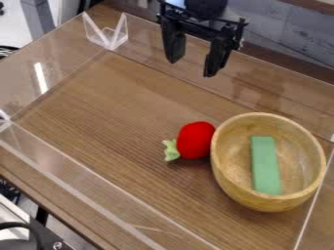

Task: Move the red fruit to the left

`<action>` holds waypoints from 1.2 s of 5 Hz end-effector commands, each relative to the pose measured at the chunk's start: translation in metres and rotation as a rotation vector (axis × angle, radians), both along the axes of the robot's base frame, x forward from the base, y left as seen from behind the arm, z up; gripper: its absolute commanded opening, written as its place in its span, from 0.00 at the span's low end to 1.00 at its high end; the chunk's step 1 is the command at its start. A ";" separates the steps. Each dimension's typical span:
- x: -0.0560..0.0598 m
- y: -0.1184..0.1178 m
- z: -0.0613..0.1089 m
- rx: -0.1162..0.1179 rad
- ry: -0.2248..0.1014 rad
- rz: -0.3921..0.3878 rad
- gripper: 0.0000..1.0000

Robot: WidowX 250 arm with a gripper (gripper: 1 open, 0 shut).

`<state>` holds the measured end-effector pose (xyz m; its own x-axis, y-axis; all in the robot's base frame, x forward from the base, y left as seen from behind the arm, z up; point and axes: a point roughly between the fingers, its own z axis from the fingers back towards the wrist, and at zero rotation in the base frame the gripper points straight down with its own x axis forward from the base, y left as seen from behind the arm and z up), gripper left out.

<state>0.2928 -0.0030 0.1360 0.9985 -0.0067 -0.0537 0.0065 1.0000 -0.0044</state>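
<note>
single camera view of a wooden table enclosed by low clear plastic walls. the black gripper hangs at the top centre of the scene, pointing downward, its two fingers spread wide apart with nothing between them, well above the table surface and well apart from every object. the red fruit rests on the table toward the lower right, its light-green leafy stem pointing to the left in the view. just to the right of the fruit, touching or nearly touching it, stands a round wooden bowl. a flat green rectangular piece lies inside the bowl, leaning along its inner slope.
</note>
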 end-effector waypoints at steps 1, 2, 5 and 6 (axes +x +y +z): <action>-0.004 0.003 -0.008 -0.007 0.030 -0.055 1.00; -0.011 0.004 -0.023 -0.007 0.054 -0.135 1.00; -0.008 -0.008 -0.068 -0.026 0.039 -0.387 1.00; -0.002 -0.006 -0.070 -0.020 0.030 -0.421 1.00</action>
